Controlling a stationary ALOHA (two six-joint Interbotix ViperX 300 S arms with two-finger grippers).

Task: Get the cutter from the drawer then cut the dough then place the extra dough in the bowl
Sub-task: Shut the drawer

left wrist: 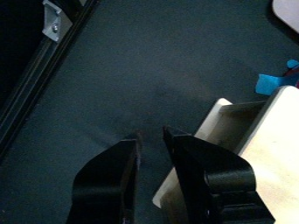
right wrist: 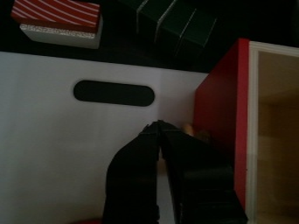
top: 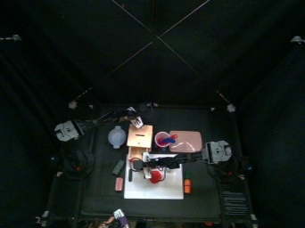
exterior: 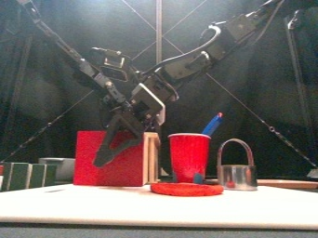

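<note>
The cutter (exterior: 236, 165) was found out of the drawer, standing on the white board (right wrist: 59, 140) at 3 o'clock of the dough (exterior: 187, 189); cutting and the transfer to the bowl (top: 114, 136) were judged outstanding; the left gripper (left wrist: 149, 137) was slightly parted and empty; the right gripper (right wrist: 156, 128) was clenched on nothing.

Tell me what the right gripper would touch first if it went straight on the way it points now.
Most likely the flat white cutting board: the right gripper points at its bare surface, just beside the red drawer front. The depth is unclear.
</note>
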